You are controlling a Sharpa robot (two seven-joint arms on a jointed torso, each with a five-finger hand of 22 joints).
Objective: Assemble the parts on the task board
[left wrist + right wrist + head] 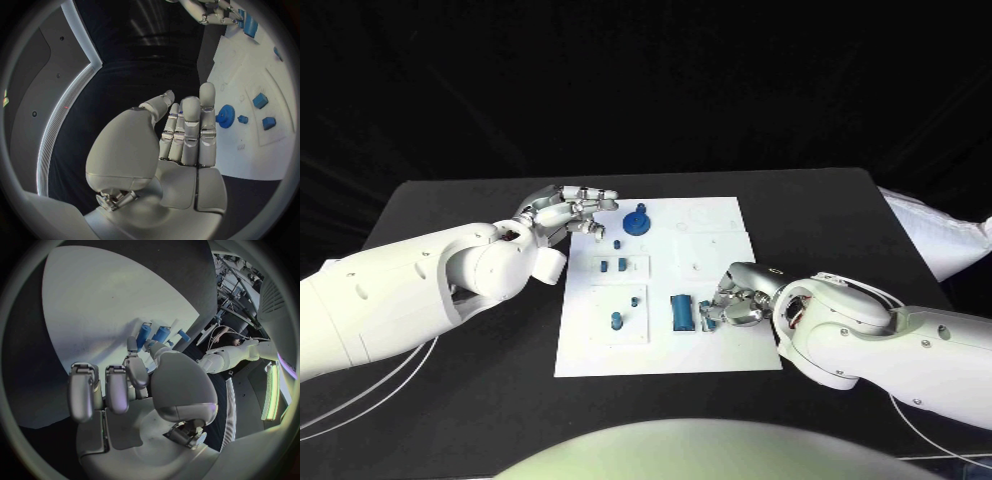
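My right hand (pixel 737 298), fingers curled with no part visibly held, lies just beside the upright-lying blue block (pixel 681 311) (left hand (pixel 568 213) open, farther off)

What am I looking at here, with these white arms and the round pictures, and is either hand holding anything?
This is a robot with two white arms, each ending in a silver hand, working at a black table. The square picture comes from a camera on its head, looking down. The two round ones come from cameras at its wrists, behind each hand, so the hand looks large in them.

On the table lies a white task board with small blue parts: a blue gear at the far end, small blue blocks in the middle, and a longer blue piece nearer the robot.

The left hand is at the board's far left edge beside the gear, its fingers straight and together, holding nothing. The right hand sits curled right beside the longer piece; I cannot tell whether it grips anything.
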